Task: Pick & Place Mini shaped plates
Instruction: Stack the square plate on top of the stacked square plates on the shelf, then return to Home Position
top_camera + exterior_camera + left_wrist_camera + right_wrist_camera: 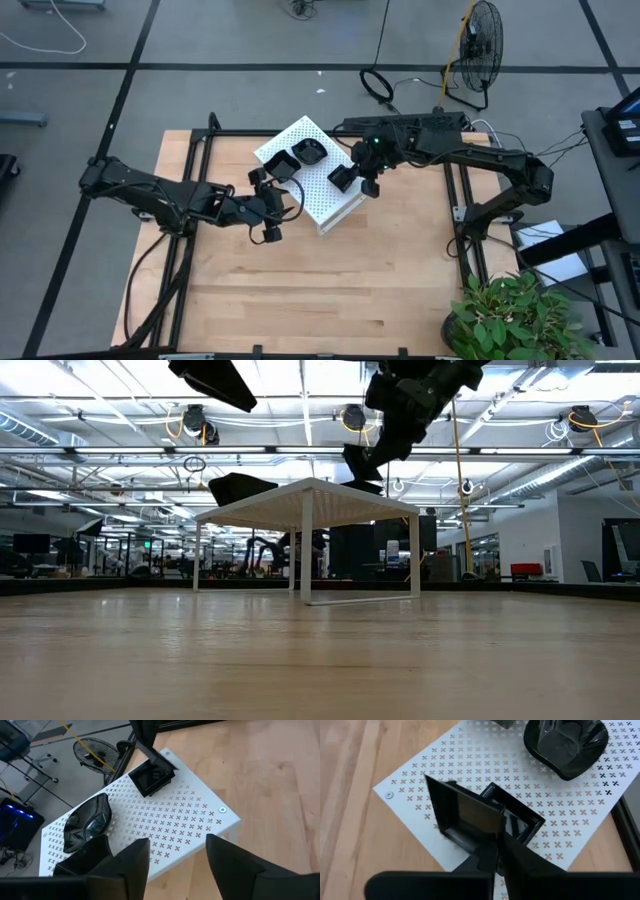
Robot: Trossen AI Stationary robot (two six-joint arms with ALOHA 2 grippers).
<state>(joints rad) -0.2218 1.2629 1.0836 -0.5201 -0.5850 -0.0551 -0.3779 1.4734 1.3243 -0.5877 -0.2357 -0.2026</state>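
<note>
A white perforated box (pixel 318 185) stands on the wooden table. A rounded black dish (pixel 310 150) and a square black dish (pixel 281 167) rest on its top by their bases. My right gripper (pixel 352 178) is over the box's right part, shut on another square black dish (pixel 467 815). The low view shows that dish (pixel 360 463) tilted just above the box top (pixel 310 495). My left gripper (pixel 175 845) is open and hovers beside the box's near-left edge, touching nothing. The resting square dish (pixel 80 860) shows partly behind one left finger. My right gripper pinches the square dish by one side wall (pixel 495 822) between its two fingers (pixel 520 855), coming from above and slanting down. The dish sits tilted in the hold, its open face turned sideways. Whether its lower edge touches the box top, I cannot tell.
Bare wood (pixel 320 290) fills the table's near half. A potted plant (pixel 510 315) stands at the near right corner. Black frame rails (pixel 190 160) run along the table's left and right sides. A floor fan (pixel 482 40) and cables lie beyond the far edge.
</note>
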